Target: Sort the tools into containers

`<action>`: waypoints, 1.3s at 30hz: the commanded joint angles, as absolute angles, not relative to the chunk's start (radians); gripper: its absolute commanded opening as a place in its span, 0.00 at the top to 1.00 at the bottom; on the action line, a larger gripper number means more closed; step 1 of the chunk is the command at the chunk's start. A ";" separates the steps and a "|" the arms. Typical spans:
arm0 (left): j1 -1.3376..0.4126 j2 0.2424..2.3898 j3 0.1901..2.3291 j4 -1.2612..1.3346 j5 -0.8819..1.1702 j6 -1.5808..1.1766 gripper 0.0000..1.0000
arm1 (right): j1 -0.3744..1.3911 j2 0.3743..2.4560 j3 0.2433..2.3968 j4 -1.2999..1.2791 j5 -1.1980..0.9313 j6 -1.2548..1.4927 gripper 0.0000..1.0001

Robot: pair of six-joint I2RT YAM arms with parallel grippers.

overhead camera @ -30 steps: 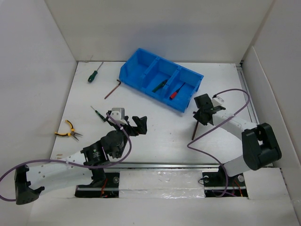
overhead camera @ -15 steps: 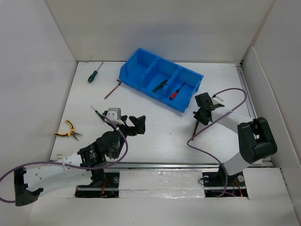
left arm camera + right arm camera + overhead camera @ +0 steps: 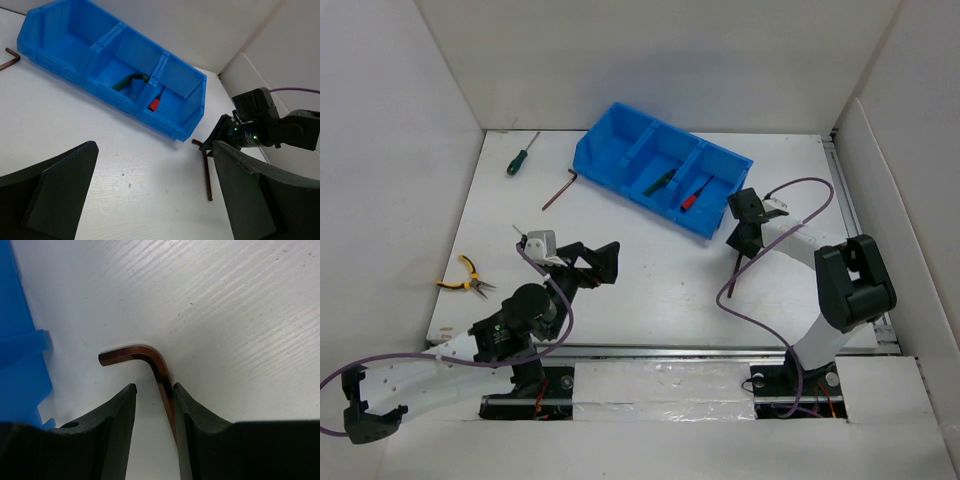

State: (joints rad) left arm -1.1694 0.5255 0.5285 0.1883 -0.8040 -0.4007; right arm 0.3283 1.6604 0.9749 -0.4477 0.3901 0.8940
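Straddling the hex key [image 3: 159,367] near its bend, the right end effector [image 3: 153,390] is narrow, not clamping, probably to lift it into the bin [image 3: 608,152]; the left end effector [image 3: 153,152] is wide, empty.

Table [image 3: 660,280] lies open in the near middle; the blue bin [image 3: 620,185] blocks the far side; pliers [image 3: 465,278] lie at left.

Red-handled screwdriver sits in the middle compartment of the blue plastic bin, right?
No. The red-handled screwdriver lies in the blue plastic bin's rightmost compartment in the left wrist view; the middle one holds a green-handled tool.
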 commanded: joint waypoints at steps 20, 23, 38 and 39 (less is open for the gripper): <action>-1.163 0.425 0.506 0.192 -0.772 -0.408 0.01 | 0.489 1.767 1.118 -0.666 0.465 1.014 0.61; -1.163 0.414 0.500 0.198 -0.767 -0.408 0.01 | 0.514 1.752 1.103 -0.673 0.476 1.026 0.62; -1.163 0.456 0.512 0.199 -0.779 -0.414 0.01 | 0.764 1.632 0.882 -0.562 0.423 1.184 0.80; -1.163 0.457 0.517 0.199 -0.779 -0.416 0.01 | 0.778 1.638 0.873 -0.545 0.417 1.186 0.86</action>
State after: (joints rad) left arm -1.1694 0.4500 0.5095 0.1673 -0.7734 -0.4049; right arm 0.7517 1.6253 0.9199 -0.6022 0.4625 1.1362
